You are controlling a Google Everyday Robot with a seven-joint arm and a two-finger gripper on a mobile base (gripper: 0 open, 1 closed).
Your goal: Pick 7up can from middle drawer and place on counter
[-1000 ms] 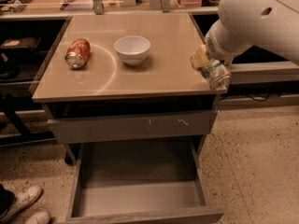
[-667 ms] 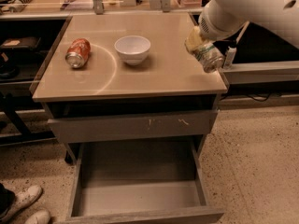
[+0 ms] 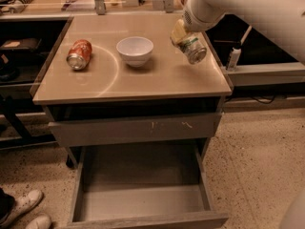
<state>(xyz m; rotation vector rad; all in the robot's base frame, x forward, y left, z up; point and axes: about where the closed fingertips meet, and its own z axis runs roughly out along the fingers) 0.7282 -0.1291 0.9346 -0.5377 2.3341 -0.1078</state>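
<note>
The 7up can (image 3: 194, 48), silvery with a pale green label, is tilted in my gripper (image 3: 183, 38), which is shut on it. The gripper holds the can just above the right side of the beige counter (image 3: 157, 80), to the right of the white bowl. The white arm reaches in from the upper right. The middle drawer (image 3: 143, 194) is pulled open below the counter, and its grey floor shows nothing on it.
A white bowl (image 3: 135, 50) stands mid-counter. An orange-red can (image 3: 79, 54) lies on its side at the counter's left. A closed scratched drawer front (image 3: 138, 128) sits above the open drawer. Someone's shoes (image 3: 26, 209) show at the bottom left. Dark shelves flank the cabinet.
The gripper has carried the can up and leftward, from beside the counter's right front edge to over the counter's right side.
</note>
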